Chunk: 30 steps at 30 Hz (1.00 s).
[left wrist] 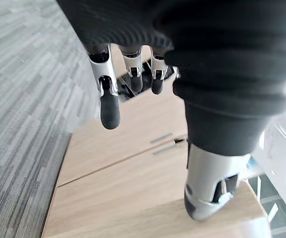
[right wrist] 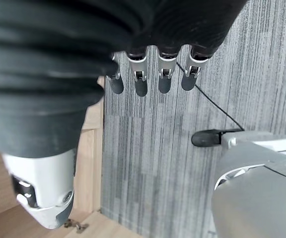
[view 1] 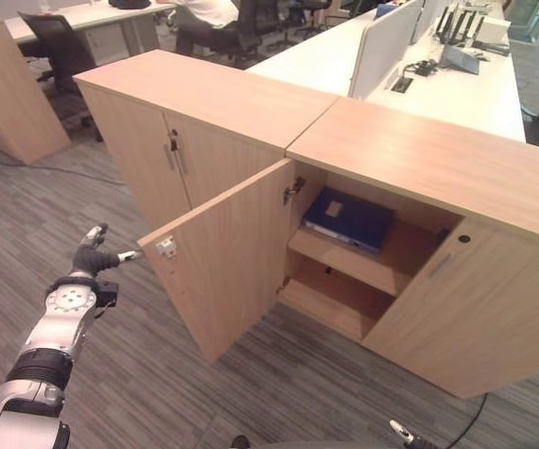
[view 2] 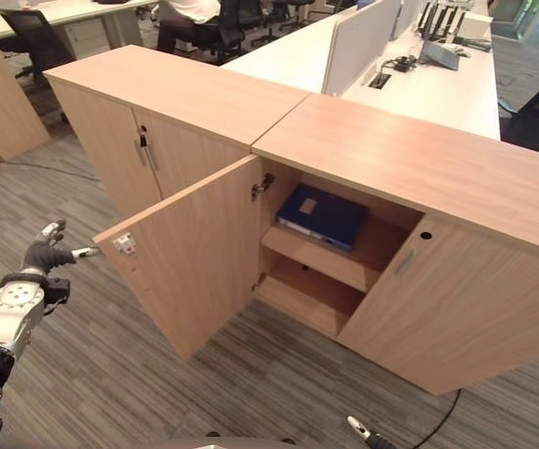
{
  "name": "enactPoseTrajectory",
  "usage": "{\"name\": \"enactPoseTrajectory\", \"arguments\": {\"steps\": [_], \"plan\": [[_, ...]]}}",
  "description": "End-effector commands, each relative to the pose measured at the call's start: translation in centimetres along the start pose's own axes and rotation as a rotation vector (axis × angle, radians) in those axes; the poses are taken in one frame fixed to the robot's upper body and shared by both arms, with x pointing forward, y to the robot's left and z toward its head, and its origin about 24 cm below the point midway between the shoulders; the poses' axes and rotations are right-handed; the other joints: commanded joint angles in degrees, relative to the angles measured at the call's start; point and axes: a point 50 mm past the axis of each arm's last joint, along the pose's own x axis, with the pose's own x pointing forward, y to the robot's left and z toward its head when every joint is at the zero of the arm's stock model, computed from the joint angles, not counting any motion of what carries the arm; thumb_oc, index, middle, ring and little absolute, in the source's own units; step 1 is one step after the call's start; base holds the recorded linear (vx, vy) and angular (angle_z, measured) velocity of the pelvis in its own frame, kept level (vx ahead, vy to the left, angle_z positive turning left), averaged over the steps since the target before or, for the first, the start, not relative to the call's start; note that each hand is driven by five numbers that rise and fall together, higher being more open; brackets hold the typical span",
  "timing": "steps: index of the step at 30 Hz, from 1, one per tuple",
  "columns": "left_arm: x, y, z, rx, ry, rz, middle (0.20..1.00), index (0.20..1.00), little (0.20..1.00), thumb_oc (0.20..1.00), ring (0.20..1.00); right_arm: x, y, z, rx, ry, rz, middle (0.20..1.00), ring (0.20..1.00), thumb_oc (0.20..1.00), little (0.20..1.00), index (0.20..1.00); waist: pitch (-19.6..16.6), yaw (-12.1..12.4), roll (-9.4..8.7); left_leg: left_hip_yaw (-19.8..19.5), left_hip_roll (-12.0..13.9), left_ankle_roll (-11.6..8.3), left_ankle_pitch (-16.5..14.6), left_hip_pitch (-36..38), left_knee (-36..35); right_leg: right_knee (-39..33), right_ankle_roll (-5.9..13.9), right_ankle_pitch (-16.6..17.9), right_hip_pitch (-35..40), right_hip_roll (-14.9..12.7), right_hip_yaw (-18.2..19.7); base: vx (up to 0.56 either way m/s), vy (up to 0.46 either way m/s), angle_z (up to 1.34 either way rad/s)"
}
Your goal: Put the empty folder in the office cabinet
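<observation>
**Folder lying on the cabinet shelf, both hands free**

The left hand [view 1: 96, 254] is reaching out just short of the open door [view 1: 227, 257], its fingers [left wrist: 109, 106] hanging straight and relaxed, gripping nothing. One fingertip is pointing at the door's free edge, where a small latch [view 1: 166, 247] is sitting; whether the tip is touching it I cannot tell. Beyond the hand, the door is standing swung wide toward the robot, hinged at the left side of the cabinet [view 1: 419, 159].

Past the door, further from the left hand, the cabinet's opened compartment is showing two levels. The folder [view 1: 348, 218], dark blue with a pale label on its cover, is lying flat on the upper shelf [view 1: 344, 264], near the back. The level under that shelf is holding nothing that I can make out. The door on the far side of the opening is standing closed.

Behind the left hand's reach, a second cabinet [view 1: 195, 94] is adjoining the first, its two doors shut.

The right hand [right wrist: 148, 74] is hanging low over the carpet [right wrist: 153, 163], well away from the folder, its fingers [right wrist: 141, 85] straight and loose, holding nothing.

Beyond the cabinets, white desks [view 1: 457, 89] are standing, and a person [view 1: 209, 14] is sitting at one.
</observation>
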Motion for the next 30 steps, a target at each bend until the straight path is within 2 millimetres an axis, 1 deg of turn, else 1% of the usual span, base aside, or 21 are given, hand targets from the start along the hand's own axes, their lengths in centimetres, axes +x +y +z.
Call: {"name": "enactPoseTrajectory", "arguments": {"steps": [1, 3, 4, 6, 7, 11, 12, 13, 16, 17, 18, 20, 23, 28, 30], "plan": [[0.7, -8.3, 13.2, -0.110, -0.492, -0.354, 1.000, 1.000, 1.000, 1.000, 1.000, 0.6, 1.6, 2.1, -0.025, -0.054, 0.042, 1.000, 1.000, 1.000, 1.000, 1.000, -1.1, -6.4, -0.25, 1.0, 2.3, -1.46, -3.6, -0.7, 0.2, -0.6, 6.15, -1.5, 1.0, -2.5, -1.8, -0.01, 0.010, 0.13], [0.0, -9.3, 14.5, -0.070, -0.554, -0.412, 1.000, 1.000, 1.000, 1.000, 1.000, 0.6, 1.5, 1.9, -0.024, -0.047, 0.042, 1.000, 1.000, 1.000, 1.000, 1.000, -1.2, -6.7, -0.23, 1.1, 2.3, -1.45, -3.6, -0.6, 0.2, -0.6, 6.20, -1.4, 1.0, -2.5, -1.6, -0.01, 0.007, 0.17], [-1.5, -11.0, 16.9, -0.021, -0.669, -0.511, 1.000, 1.000, 1.000, 1.000, 1.000, 0.5, 1.2, 1.1, -0.034, -0.025, 0.039, 1.000, 1.000, 1.000, 1.000, 1.000, -1.2, -7.3, -0.25, 1.3, 2.3, -1.41, -3.7, -0.5, 0.2, -0.6, 6.29, -1.4, 1.0, -2.5, -1.4, -0.02, 0.003, 0.04], [-2.6, -12.0, 17.9, -0.049, -0.727, -0.563, 1.000, 1.000, 1.000, 1.000, 1.000, 0.4, 0.8, 0.4, -0.043, 0.001, 0.029, 1.000, 1.000, 1.000, 1.000, 1.000, -1.2, -7.6, -0.25, 1.3, 2.3, -1.40, -3.7, -0.5, 0.2, -0.6, 6.25, -1.3, 1.0, -2.5, -1.4, -0.01, -0.001, 0.06], [-3.8, -13.4, 18.7, -0.126, -0.772, -0.630, 1.000, 1.000, 1.000, 1.000, 1.000, 0.4, 0.9, 0.0, -0.048, 0.014, 0.032, 1.000, 1.000, 1.000, 1.000, 1.000, -1.2, -7.8, -0.34, 1.3, 2.3, -1.37, -3.7, -0.5, 0.2, -0.6, 6.19, -1.4, 1.0, -2.4, -1.2, -0.01, -0.004, 0.11], [-6.6, -16.3, 18.9, -0.264, -0.811, -0.776, 1.000, 1.000, 1.000, 1.000, 1.000, 0.5, 1.6, -0.5, -0.050, 0.023, 0.049, 1.000, 1.000, 1.000, 1.000, 1.000, -1.0, -8.0, -0.63, 1.4, 2.4, -1.24, -3.7, -0.3, 0.2, -0.6, 6.02, -1.5, 1.0, -2.4, -1.1, -0.01, -0.005, -0.14], [-6.6, -16.3, 18.9, -0.265, -0.810, -0.777, 1.000, 1.000, 1.000, 1.000, 1.000, 0.5, 1.6, -0.5, -0.049, 0.023, 0.048, 1.000, 1.000, 1.000, 1.000, 1.000, -1.0, -8.0, -0.62, 1.4, 2.4, -1.25, -3.7, -0.3, 0.2, -0.6, 6.01, -1.5, 1.0, -2.4, -1.1, -0.01, -0.010, -0.39], [-7.6, -17.5, 18.9, -0.315, -0.813, -0.818, 1.000, 1.000, 1.000, 1.000, 1.000, 0.5, 1.9, -0.6, -0.048, 0.023, 0.053, 1.000, 1.000, 1.000, 1.000, 1.000, -0.9, -8.1, -0.80, 1.3, 2.4, -1.18, -3.7, -0.3, 0.2, -0.6, 5.92, -1.5, 1.0, -2.3, -1.0, -0.01, -0.010, -0.37], [-8.6, -18.9, 18.8, -0.431, -0.786, -0.876, 1.000, 1.000, 1.000, 1.000, 1.000, 0.5, 2.3, -0.8, -0.059, 0.027, 0.067, 1.000, 1.000, 1.000, 1.000, 1.000, -0.6, -8.1, -0.99, 1.1, 2.4, -1.11, -3.7, -0.5, 0.2, -0.6, 5.85, -1.6, 1.0, -2.3, -1.1, -0.01, -0.014, -0.35], [-8.6, -18.9, 18.8, -0.431, -0.785, -0.876, 1.000, 1.000, 1.000, 1.000, 1.000, 0.5, 2.3, -0.8, -0.059, 0.028, 0.066, 1.000, 1.000, 1.000, 1.000, 1.000, -0.6, -8.1, -0.98, 1.1, 2.4, -1.11, -3.8, -0.5, 0.2, -0.6, 5.85, -1.6, 1.0, -2.3, -1.1, -0.02, -0.018, -0.13], [-9.2, -19.4, 18.6, -0.474, -0.766, -0.910, 1.000, 1.000, 1.000, 1.000, 1.000, 0.5, 2.4, -0.7, -0.054, 0.022, 0.065, 1.000, 1.000, 1.000, 1.000, 1.000, -0.4, -8.0, -1.10, 0.9, 2.4, -1.12, -3.7, -0.6, 0.2, -0.6, 5.80, -1.7, 1.0, -2.3, -1.2, 0.00, 0.000, 0.00], [-9.6, -19.8, 18.5, -0.492, -0.761, -0.939, 1.000, 1.000, 1.000, 1.000, 1.000, 0.6, 2.6, -0.5, -0.048, 0.014, 0.070, 1.000, 1.000, 1.000, 1.000, 1.000, -0.4, -7.8, -1.17, 0.7, 2.4, -1.12, -3.7, -0.6, 0.2, -0.6, 5.73, -1.8, 1.0, -2.3, -1.2, 0.00, 0.000, 0.00], [-9.7, -20.3, 18.4, -0.510, -0.742, -0.950, 1.000, 1.000, 1.000, 1.000, 1.000, 0.6, 2.6, -0.4, -0.056, 0.012, 0.069, 1.000, 1.000, 1.000, 1.000, 1.000, -0.2, -7.8, -1.25, 0.5, 2.5, -1.13, -3.6, -0.7, 0.2, -0.6, 5.65, -2.0, 1.1, -2.2, -1.4, -0.01, -0.015, -0.07], [-10.2, -20.9, 18.7, -0.483, -0.755, -0.987, 1.000, 1.000, 1.000, 1.000, 1.000, 0.6, 2.6, -0.3, -0.068, 0.012, 0.069, 1.000, 1.000, 1.000, 1.000, 1.000, -0.2, -7.9, -1.14, 0.3, 2.4, -1.12, -3.7, -0.8, 0.2, -0.6, 5.63, -2.0, 1.0, -2.2, -1.5, 0.00, -0.003, -0.01], [-10.3, -21.2, 18.4, -0.485, -0.734, -0.999, 1.000, 1.000, 1.000, 1.000, 1.000, 0.7, 2.8, 0.0, -0.065, 0.004, 0.071, 1.000, 1.000, 1.000, 1.000, 1.000, -0.1, -8.0, -1.02, 0.4, 2.4, -1.15, -3.7, -0.8, 0.2, -0.6, 5.63, -2.0, 1.0, -2.2, -1.5, 0.00, 0.000, 0.00]]}}
